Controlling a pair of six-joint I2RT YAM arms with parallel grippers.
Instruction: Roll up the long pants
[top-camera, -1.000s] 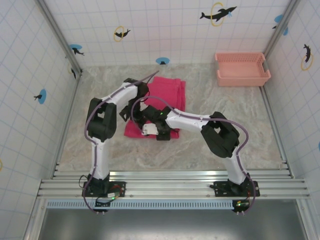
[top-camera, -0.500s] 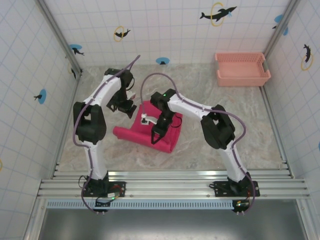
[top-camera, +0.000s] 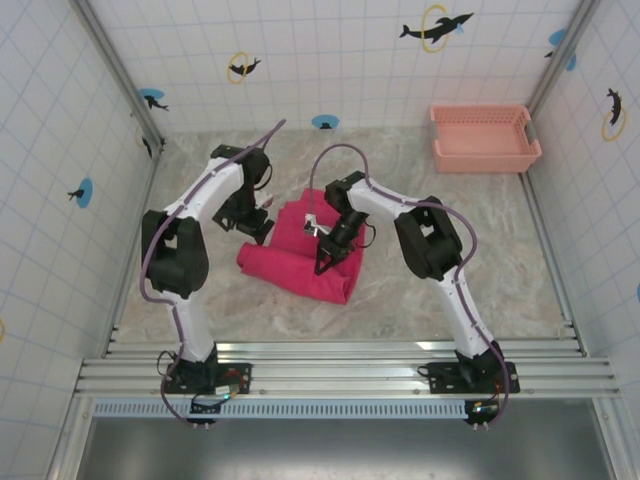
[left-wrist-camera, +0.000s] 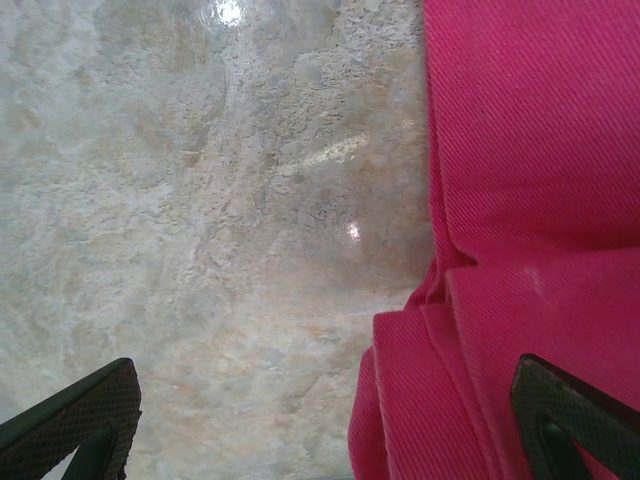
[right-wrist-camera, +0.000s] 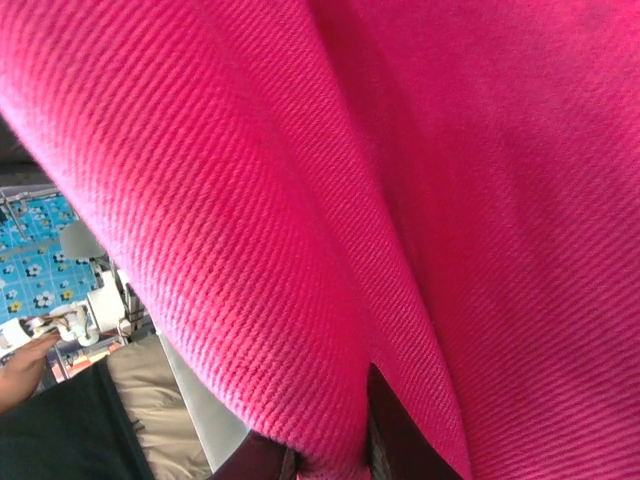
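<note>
Glossy mottled stone-look table beneath soft twill-weave long pants

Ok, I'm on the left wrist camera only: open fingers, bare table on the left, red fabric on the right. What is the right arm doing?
Observer: The right gripper is down on the middle of the long pants. In its wrist view a fold of fabric runs in between its fingers, so it looks shut on them.
Operator: What shape are the pants in overall?
Observer: From above they form a thick roll in front with a flat part still spread behind it, lying slantwise between the two arms.
Operator: Anything else close to them?
Observer: No. The pink basket sits in the far right corner, well apart from the pants.
</note>
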